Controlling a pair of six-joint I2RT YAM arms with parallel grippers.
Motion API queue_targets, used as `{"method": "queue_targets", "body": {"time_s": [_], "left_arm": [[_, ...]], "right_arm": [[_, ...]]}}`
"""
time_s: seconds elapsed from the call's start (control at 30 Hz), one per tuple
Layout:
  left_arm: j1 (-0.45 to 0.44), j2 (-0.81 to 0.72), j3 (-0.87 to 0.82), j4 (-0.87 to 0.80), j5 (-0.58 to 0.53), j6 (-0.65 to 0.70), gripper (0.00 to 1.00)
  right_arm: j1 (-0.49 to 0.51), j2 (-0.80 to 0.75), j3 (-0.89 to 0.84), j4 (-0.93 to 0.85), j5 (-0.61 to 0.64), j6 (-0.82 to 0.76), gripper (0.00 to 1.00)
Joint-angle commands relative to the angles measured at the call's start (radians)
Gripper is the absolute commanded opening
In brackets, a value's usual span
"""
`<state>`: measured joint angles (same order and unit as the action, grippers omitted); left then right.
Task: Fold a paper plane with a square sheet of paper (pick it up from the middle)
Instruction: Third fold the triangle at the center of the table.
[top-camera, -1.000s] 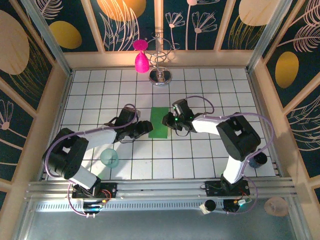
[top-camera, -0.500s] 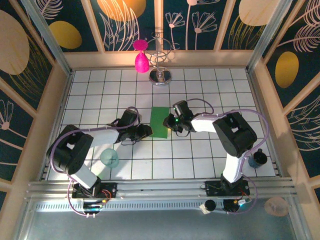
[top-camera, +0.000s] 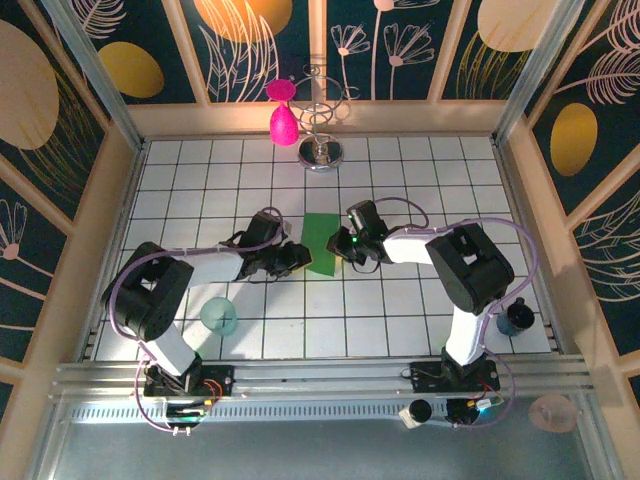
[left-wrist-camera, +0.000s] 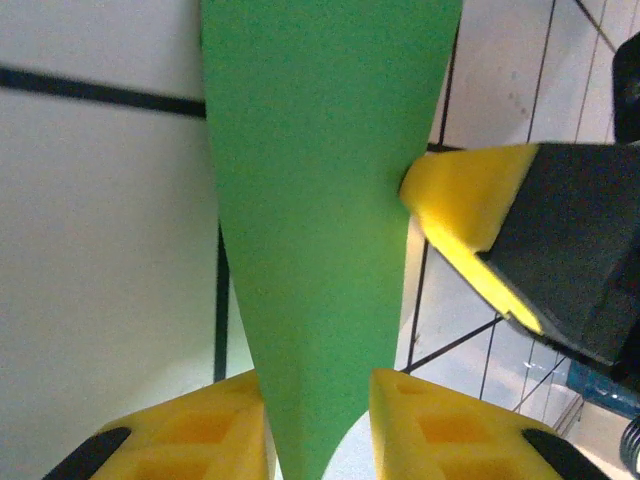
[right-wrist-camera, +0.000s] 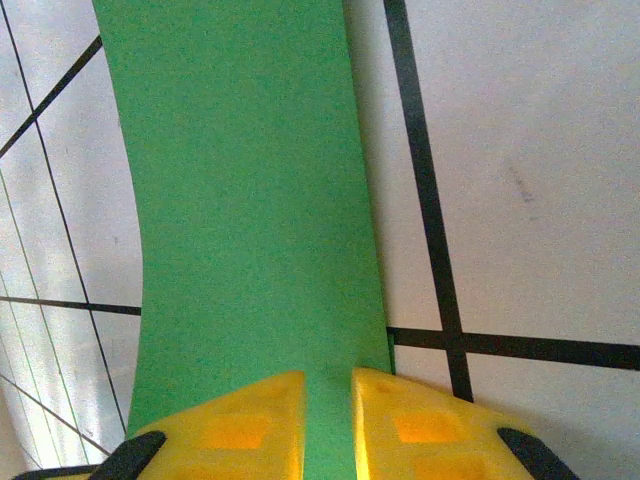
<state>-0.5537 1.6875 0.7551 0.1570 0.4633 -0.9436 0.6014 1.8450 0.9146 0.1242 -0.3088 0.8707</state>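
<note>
Square sheet of paper (top-camera: 322, 243), thin, matte and bright green, lies as a narrow upright strip about midway between the table's (top-camera: 420, 300) left and right edges and midway from near edge to far. In the left wrist view the sheet (left-wrist-camera: 310, 200) tapers to a narrow end and bows slightly. In the right wrist view it (right-wrist-camera: 240, 200) is a smooth, plain band curving over the white tiles and their dark grid lines. The right hand (top-camera: 340, 245) meets its right edge, with ridged yellow fingers pressed nearly together on the sheet, pinching it (right-wrist-camera: 328, 420). The left hand (top-camera: 298, 260) reaches its lower left edge; the narrow end runs between its two yellow fingers (left-wrist-camera: 318, 420), which flank it closely, but I cannot tell whether they clamp it. One right-hand finger (left-wrist-camera: 460, 200) touches the sheet's edge. A translucent teal cup (top-camera: 219, 316) stands toward the near-left corner, and a glossy pink teardrop (top-camera: 283, 124) hangs beside a wire stand (top-camera: 322, 150) at the far edge.
</note>
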Motion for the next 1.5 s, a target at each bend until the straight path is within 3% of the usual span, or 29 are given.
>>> {"method": "queue_targets", "body": {"time_s": [0.0, 0.5, 0.8, 1.03, 1.17, 1.47], "left_arm": [[0.028, 0.049, 0.034, 0.007, 0.016, 0.028, 0.30], [0.081, 0.150, 0.128, -0.039, 0.047, 0.106, 0.20], [0.086, 0.167, 0.151, -0.052, 0.058, 0.114, 0.07], [0.085, 0.101, 0.107, 0.017, 0.047, 0.024, 0.02], [0.085, 0.075, 0.087, 0.054, 0.054, -0.042, 0.02], [0.086, 0.059, 0.108, 0.029, 0.075, -0.095, 0.02]], "right_arm": [[-0.014, 0.002, -0.026, -0.013, 0.008, -0.004, 0.21], [-0.014, -0.001, -0.028, 0.003, -0.003, -0.019, 0.20], [-0.013, -0.033, -0.024, 0.024, 0.014, -0.071, 0.22], [0.060, -0.197, -0.061, 0.063, 0.199, -0.333, 0.46], [0.104, -0.238, -0.107, 0.122, 0.278, -0.490, 0.54], [0.282, -0.244, -0.200, 0.323, 0.404, -0.794, 0.57]]}}
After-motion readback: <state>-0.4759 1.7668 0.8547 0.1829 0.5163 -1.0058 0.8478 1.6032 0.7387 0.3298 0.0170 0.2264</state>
